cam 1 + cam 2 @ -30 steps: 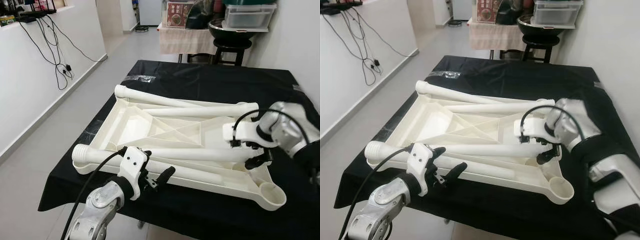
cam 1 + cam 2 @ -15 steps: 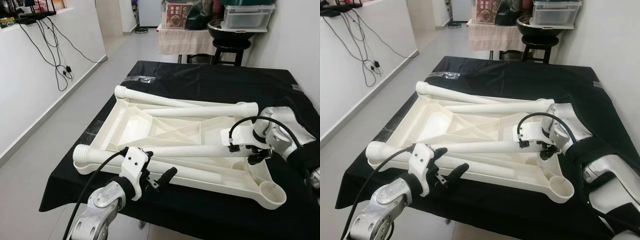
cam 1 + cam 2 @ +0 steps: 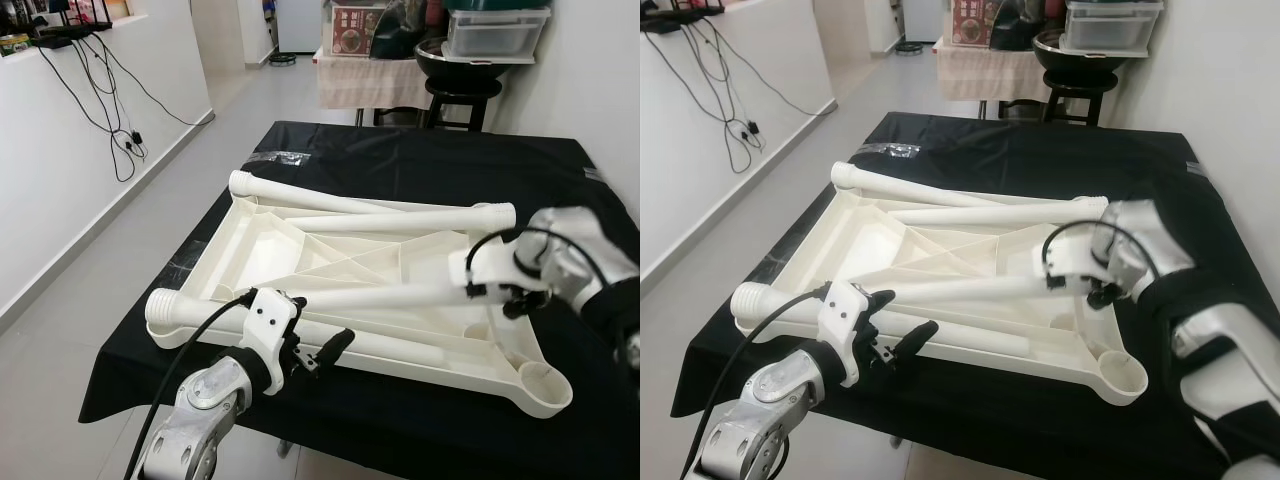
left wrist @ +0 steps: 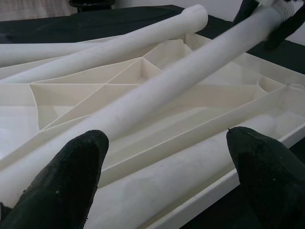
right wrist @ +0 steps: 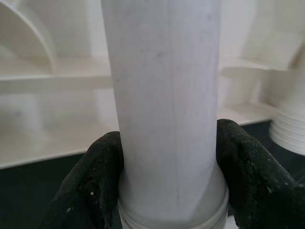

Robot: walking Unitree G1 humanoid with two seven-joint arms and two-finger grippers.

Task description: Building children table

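Black-draped worktable (image 3: 400,160), upturned white plastic tabletop (image 3: 262,250) on it. My right gripper (image 5: 167,167) clamps one white tube leg (image 3: 380,296) near its threaded end; left gripper (image 3: 315,355) spread, empty. No legs fitted yet.

Right gripper (image 3: 512,296), clamped on the threaded end of the long white plastic table leg (image 3: 375,296), is rising compared with a second ago. That end of the leg is now lifting clear of the upturned white plastic tabletop (image 3: 262,245), so the leg is tilting, its far end still low by the left gripper (image 3: 318,350). The right arm's wrist is also shifting slightly outward, towards the tabletop's right edge.
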